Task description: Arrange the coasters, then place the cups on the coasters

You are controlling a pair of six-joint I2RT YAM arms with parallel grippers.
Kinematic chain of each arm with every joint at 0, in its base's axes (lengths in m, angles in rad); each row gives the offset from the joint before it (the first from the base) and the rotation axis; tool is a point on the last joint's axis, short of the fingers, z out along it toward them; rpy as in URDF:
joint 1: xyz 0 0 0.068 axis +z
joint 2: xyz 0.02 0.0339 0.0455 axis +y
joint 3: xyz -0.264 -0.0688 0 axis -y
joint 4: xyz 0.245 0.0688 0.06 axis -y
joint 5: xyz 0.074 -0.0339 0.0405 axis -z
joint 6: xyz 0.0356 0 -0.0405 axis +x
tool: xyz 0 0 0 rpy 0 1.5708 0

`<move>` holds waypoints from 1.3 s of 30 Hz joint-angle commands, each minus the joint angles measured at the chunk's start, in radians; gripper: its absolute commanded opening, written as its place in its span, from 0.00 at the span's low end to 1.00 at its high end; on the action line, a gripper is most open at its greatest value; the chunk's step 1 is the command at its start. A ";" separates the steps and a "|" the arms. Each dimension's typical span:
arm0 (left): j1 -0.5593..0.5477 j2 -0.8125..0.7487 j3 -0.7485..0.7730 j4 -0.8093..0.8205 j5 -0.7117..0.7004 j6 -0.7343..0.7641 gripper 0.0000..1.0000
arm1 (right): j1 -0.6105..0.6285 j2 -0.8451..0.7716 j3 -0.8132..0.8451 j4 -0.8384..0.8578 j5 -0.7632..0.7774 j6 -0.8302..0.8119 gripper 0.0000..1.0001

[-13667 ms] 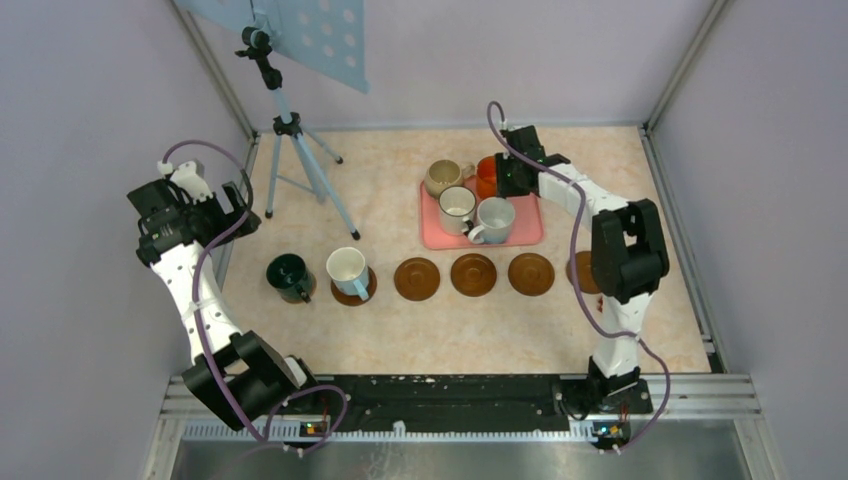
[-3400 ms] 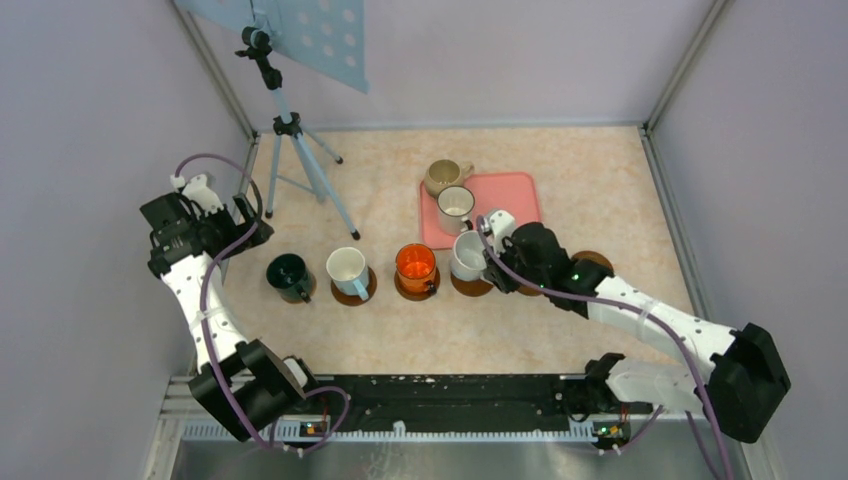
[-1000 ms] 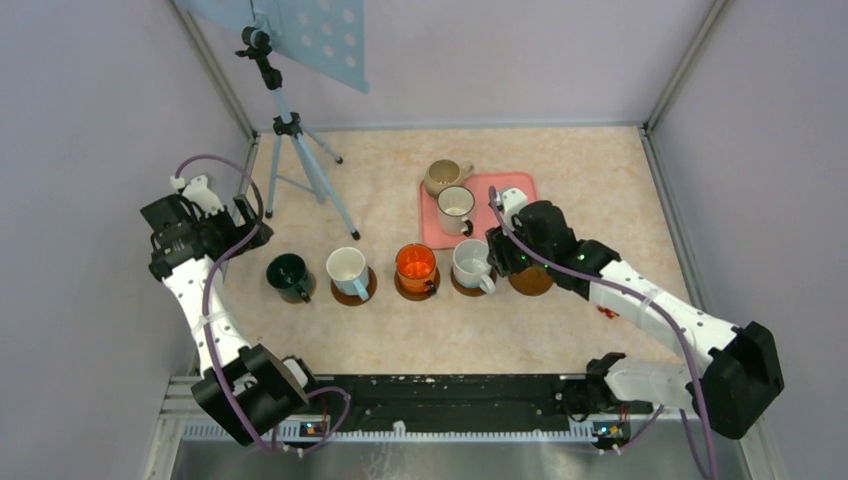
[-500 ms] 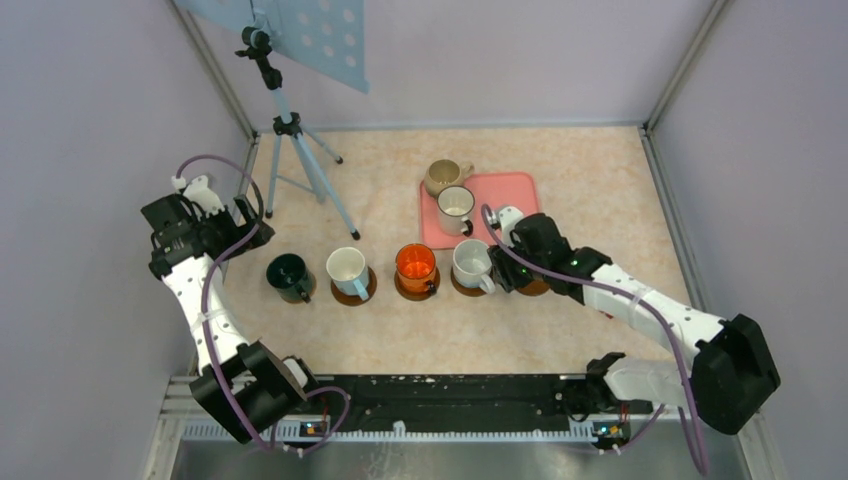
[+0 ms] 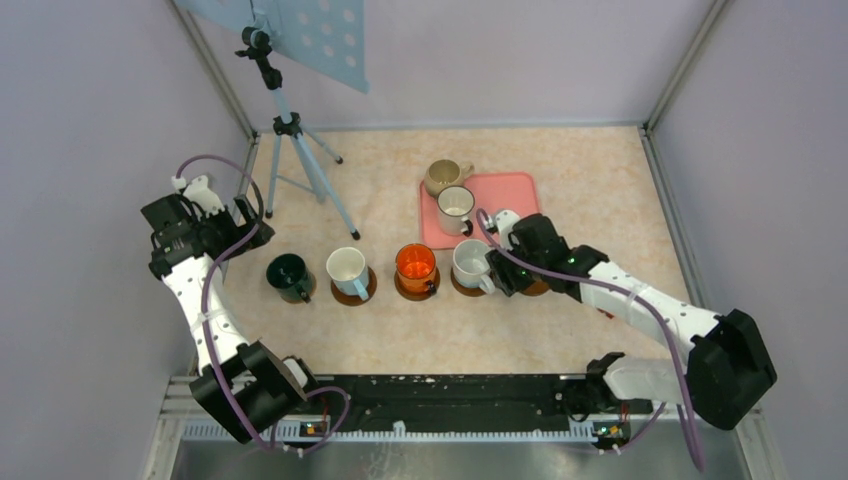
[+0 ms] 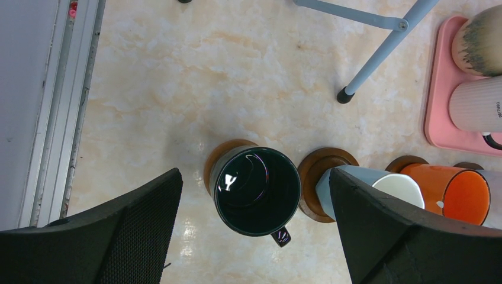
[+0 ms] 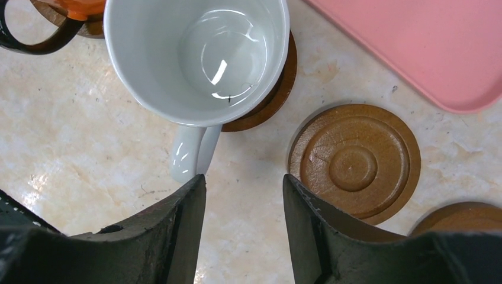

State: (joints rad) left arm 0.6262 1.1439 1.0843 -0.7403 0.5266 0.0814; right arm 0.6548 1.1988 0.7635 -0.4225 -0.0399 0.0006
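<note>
Four cups stand in a row on dark brown coasters: dark green point(image 5: 288, 275), pale-blue point(image 5: 347, 268), orange point(image 5: 415, 264) and white point(image 5: 470, 262). A beige cup point(image 5: 442, 176) and a whitish cup point(image 5: 457, 203) are by the pink tray. My right gripper point(image 7: 243, 182) is open and holds nothing. Its left finger tip is just below the white cup's handle point(image 7: 189, 154), and a bare coaster point(image 7: 354, 163) lies off its right finger. Another coaster's edge point(image 7: 456, 220) shows at the lower right. My left gripper point(image 6: 254, 174) hangs wide open high up, behind and left of the dark green cup point(image 6: 256, 190).
The pink tray point(image 5: 505, 195) lies behind the row. A tripod point(image 5: 300, 160) stands at the back left, one foot point(image 6: 342, 94) near the green cup. A small red object point(image 5: 603, 313) lies under the right arm. Metal rails edge the table at left.
My right gripper has slid toward the near side, from the tray's edge to beside the white cup's handle, with its jaws slightly wider. The left arm has moved slightly toward the near side.
</note>
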 commanded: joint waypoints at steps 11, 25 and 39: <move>-0.004 -0.004 0.025 0.033 0.008 -0.006 0.99 | -0.020 0.195 0.365 0.051 -0.010 -0.015 0.58; -0.004 -0.018 0.026 0.039 -0.031 0.004 0.99 | -0.027 0.449 0.563 -0.001 0.035 0.032 0.56; -0.004 -0.018 0.021 0.041 -0.041 0.007 0.99 | -0.050 0.627 0.623 0.014 0.085 0.040 0.49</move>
State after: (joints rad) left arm 0.6262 1.1435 1.0843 -0.7341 0.4892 0.0807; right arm 0.6159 1.8061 1.3319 -0.4385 0.0296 0.0292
